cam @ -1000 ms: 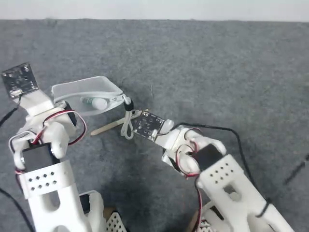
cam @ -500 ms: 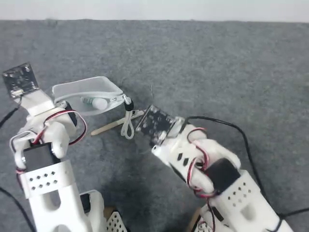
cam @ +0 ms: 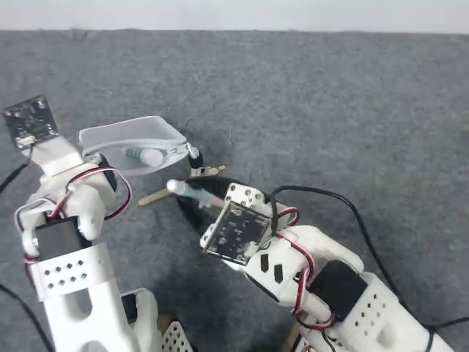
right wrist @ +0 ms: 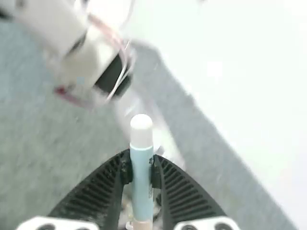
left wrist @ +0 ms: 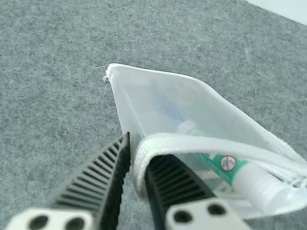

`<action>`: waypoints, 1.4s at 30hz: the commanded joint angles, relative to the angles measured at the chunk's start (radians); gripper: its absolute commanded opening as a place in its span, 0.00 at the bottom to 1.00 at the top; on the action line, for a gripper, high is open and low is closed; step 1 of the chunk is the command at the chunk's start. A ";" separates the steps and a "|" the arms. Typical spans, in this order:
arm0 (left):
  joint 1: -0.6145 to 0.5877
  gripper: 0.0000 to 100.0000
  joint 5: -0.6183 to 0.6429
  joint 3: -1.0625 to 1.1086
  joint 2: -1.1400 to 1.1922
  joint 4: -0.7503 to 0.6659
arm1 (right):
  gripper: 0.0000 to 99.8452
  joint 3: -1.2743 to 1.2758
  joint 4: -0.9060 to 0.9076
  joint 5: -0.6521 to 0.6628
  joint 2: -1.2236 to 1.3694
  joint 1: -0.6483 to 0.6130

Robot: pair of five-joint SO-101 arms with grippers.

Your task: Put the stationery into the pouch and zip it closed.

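From above, you have bare grey mat (cam: 344, 103) far and to the right of both arms, up to the pale strip (cam: 234, 15) along the back edge. The translucent pouch (cam: 135, 139) sits at the left, and the right gripper (cam: 195, 193) carries a white-capped pen (cam: 176, 188) just beside the pouch's mouth, near a wooden stick (cam: 155, 196) on the mat

Left wrist: the left gripper (left wrist: 136, 167) pinches the pouch's white rim, with a green-labelled tube (left wrist: 237, 172) inside

Right wrist: narrow jaws clamp the pale blue pen, its cap past the fingertips
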 commanded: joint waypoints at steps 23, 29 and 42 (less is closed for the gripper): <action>0.005 0.01 0.011 -0.001 -0.002 -0.035 | 0.01 -0.069 -0.460 -0.517 -0.027 0.168; 0.005 0.01 0.011 -0.001 -0.002 -0.035 | 0.01 0.018 -0.634 -0.522 -0.025 0.168; 0.006 0.01 0.011 -0.001 -0.002 -0.035 | 0.01 0.253 -0.960 -0.522 -0.025 0.110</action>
